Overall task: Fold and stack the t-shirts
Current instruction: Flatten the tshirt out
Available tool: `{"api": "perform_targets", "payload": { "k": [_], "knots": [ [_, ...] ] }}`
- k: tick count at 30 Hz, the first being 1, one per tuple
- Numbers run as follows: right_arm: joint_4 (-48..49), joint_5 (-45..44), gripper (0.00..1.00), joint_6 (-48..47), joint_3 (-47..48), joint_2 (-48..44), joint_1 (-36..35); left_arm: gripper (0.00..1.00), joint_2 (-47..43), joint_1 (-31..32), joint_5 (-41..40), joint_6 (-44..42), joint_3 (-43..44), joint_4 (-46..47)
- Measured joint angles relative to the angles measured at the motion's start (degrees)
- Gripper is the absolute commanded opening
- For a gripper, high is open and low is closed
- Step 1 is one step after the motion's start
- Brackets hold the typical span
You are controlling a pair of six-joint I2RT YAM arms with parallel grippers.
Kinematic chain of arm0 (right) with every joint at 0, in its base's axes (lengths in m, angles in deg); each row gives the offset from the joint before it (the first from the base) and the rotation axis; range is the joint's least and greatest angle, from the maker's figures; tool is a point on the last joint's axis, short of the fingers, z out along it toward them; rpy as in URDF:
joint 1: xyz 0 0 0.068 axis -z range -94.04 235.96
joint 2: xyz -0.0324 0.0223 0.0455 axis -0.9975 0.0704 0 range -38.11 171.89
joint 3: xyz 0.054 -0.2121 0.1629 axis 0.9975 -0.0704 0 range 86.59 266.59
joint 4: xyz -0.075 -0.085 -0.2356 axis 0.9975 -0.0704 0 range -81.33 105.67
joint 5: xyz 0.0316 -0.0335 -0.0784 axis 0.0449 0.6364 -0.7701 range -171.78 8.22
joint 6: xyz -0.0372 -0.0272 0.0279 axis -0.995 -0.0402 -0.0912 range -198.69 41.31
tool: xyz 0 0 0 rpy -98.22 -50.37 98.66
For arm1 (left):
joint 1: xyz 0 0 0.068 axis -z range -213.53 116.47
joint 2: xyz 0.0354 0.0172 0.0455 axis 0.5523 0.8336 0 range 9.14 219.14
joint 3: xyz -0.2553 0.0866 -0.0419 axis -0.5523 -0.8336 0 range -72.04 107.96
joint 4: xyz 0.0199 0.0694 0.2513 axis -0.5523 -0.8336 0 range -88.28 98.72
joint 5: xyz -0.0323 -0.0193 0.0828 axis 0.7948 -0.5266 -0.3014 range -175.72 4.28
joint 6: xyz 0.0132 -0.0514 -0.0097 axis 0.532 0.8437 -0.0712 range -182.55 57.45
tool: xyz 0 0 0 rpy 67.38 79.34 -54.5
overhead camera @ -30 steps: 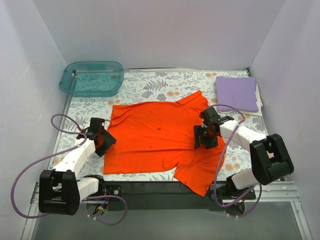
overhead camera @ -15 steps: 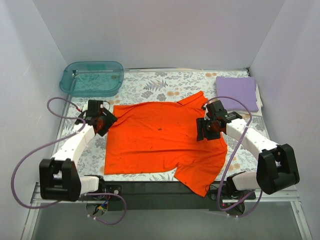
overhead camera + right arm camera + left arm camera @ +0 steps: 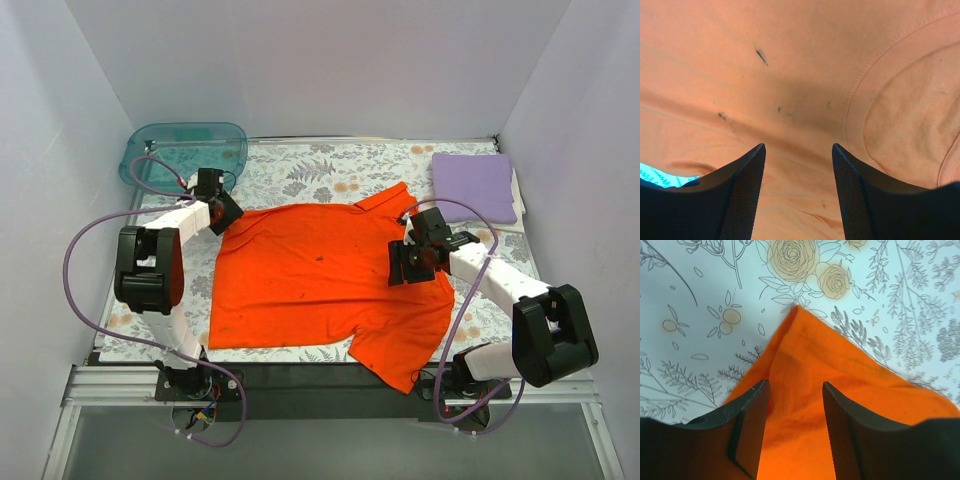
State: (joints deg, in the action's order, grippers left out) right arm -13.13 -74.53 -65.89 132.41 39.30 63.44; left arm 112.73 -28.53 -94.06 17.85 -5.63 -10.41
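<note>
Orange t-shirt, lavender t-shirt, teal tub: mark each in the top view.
orange t-shirt (image 3: 320, 285), top external view, middle of the spread-out body.
lavender t-shirt (image 3: 474, 186), top external view, centre of the folded square.
teal tub (image 3: 190, 126), top external view, far rim.

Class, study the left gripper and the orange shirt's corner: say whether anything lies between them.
Nothing visible does. The left gripper hangs open right over a corner of the orange shirt, with only the flowered table cover around that corner.
</note>
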Motion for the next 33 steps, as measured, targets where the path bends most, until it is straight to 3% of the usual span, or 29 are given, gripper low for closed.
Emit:
{"api": "perform_targets", "payload": {
  "k": [13,28,31,33],
  "knots": [
    [0.76,0.0,0.52,-0.81,-2.89,1.09,0.0,0.36,4.55,0.0,-0.94,-3.54,0.0,7.8],
    [0.76,-0.48,0.52,-0.83,-3.63,1.99,0.0,0.41,3.96,0.0,-4.39,-3.61,-2.78,10.6],
    [0.76,-0.59,0.52,-0.85,-3.63,2.34,0.0,0.37,3.8,0.0,-4.46,-4.02,-3.02,10.75],
    [0.76,-0.7,0.53,-0.85,-3.63,2.47,0.0,0.29,3.8,0.0,-4.66,-4.59,-3.02,10.64]
  ]
}}
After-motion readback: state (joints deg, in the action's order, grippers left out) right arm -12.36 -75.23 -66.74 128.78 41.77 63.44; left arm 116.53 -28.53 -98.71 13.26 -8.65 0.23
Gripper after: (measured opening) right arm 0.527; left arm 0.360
